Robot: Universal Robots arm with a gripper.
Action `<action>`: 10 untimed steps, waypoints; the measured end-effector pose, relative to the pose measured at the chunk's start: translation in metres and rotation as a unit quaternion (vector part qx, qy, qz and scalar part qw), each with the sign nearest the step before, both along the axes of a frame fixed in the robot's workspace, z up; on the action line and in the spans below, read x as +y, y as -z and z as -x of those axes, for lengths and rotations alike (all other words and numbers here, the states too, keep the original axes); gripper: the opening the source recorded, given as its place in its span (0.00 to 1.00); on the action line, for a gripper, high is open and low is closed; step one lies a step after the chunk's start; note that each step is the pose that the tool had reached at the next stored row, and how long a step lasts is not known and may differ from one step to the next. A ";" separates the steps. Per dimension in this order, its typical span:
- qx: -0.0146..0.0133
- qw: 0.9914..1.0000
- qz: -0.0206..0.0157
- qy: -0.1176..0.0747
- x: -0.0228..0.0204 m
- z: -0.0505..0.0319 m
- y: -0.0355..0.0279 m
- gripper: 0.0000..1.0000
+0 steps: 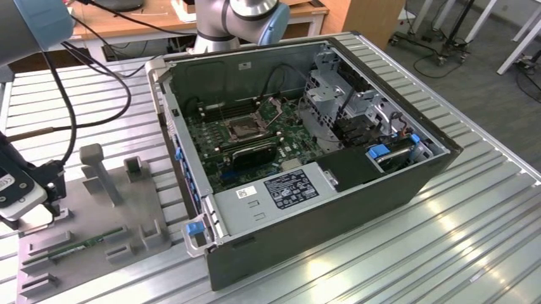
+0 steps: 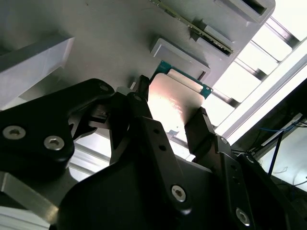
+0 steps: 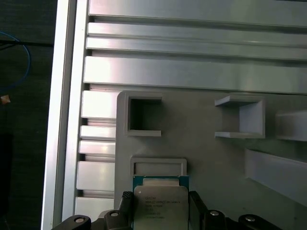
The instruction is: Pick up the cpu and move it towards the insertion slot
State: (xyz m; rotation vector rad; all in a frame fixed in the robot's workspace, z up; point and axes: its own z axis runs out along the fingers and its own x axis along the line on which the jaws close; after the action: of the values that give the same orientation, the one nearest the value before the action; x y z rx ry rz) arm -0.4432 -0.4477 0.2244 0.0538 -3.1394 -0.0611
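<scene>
Gripper [image 1: 38, 215] stands at the far edge of the exterior view's left, low over the grey fixture plate [image 1: 127, 209] on the slatted counter [image 1: 439, 240]. In both wrist views its two black fingers [image 2: 146, 115] are drawn in against opposite side edges of the cpu [image 3: 160, 203], holding it metal face up. The cpu is just beside a small rectangular holder frame [image 3: 158, 166] on the plate; it is lifted clear. The insertion slot [image 1: 245, 128] lies well apart, on the motherboard [image 1: 203, 139] inside the open computer case [image 1: 338, 209], centre of the exterior view. A green memory stick [image 1: 85, 244] lies on the plate, lower left.
</scene>
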 end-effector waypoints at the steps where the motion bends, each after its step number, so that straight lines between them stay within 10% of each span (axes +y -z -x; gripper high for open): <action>1: 0.000 1.000 0.000 0.000 0.0000 0.0000 -0.0002 0.55; 10: 0.000 1.000 0.000 0.000 0.0000 0.0000 -0.0024 0.55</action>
State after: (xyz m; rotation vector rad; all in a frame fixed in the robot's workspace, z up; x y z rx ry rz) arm -0.4432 -0.4477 0.2268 0.0538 -3.1394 -0.0610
